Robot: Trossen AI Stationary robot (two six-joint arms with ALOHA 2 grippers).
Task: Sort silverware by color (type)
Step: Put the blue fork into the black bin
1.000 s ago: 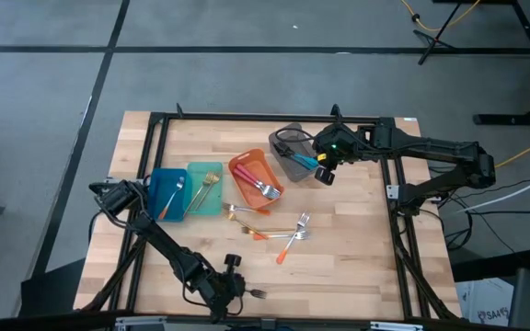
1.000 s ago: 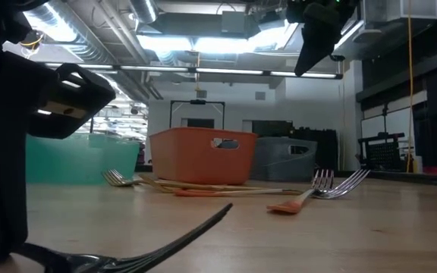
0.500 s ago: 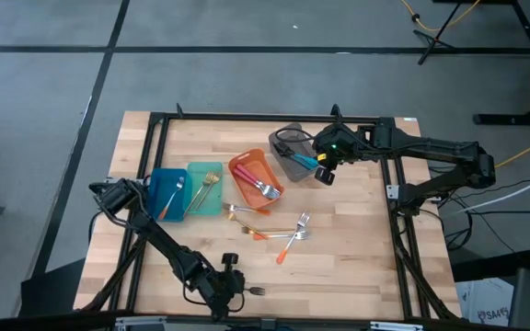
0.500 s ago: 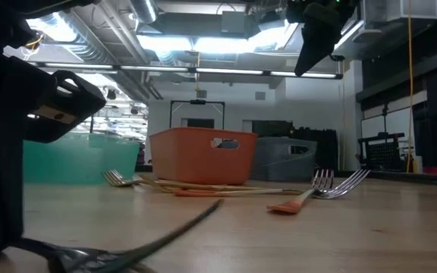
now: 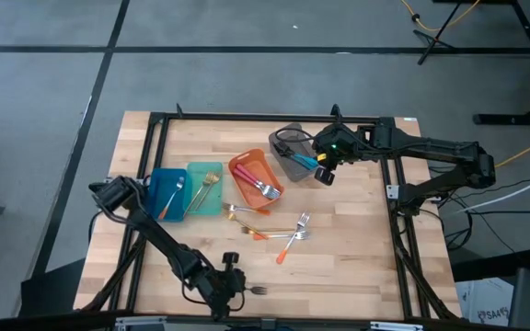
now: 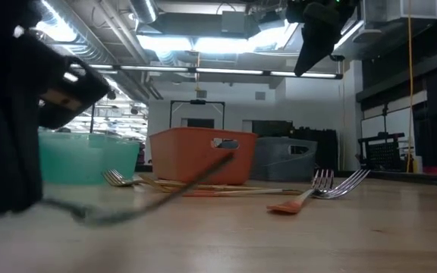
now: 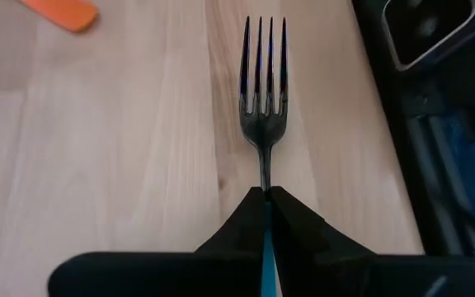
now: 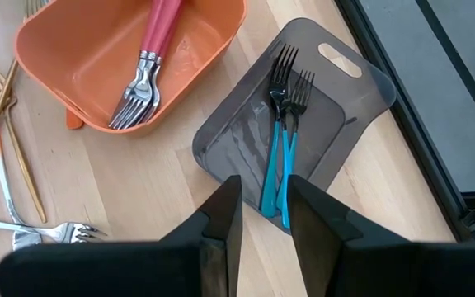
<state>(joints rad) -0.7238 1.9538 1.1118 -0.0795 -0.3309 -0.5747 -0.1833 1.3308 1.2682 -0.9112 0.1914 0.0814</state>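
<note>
Left wrist view: left pincer [image 7: 267,198] clamps blue-handled fork [image 7: 264,91], seemingly lifted.

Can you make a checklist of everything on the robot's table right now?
Surface: wooden table, inside a black frame.
Job's things: red-handled forks in the orange bin; blue-handled forks in the grey bin; gold fork in the teal bin; loose forks mid-table.
Clutter: nothing seen.
Grippers: left tool shut on a dark fork, near the front edge; right tool above the grey bin, fingers apart, holding nothing.
Cables: yellow cable on the floor.
Surroundings: grey floor, ceiling lights; no person seen.
</note>
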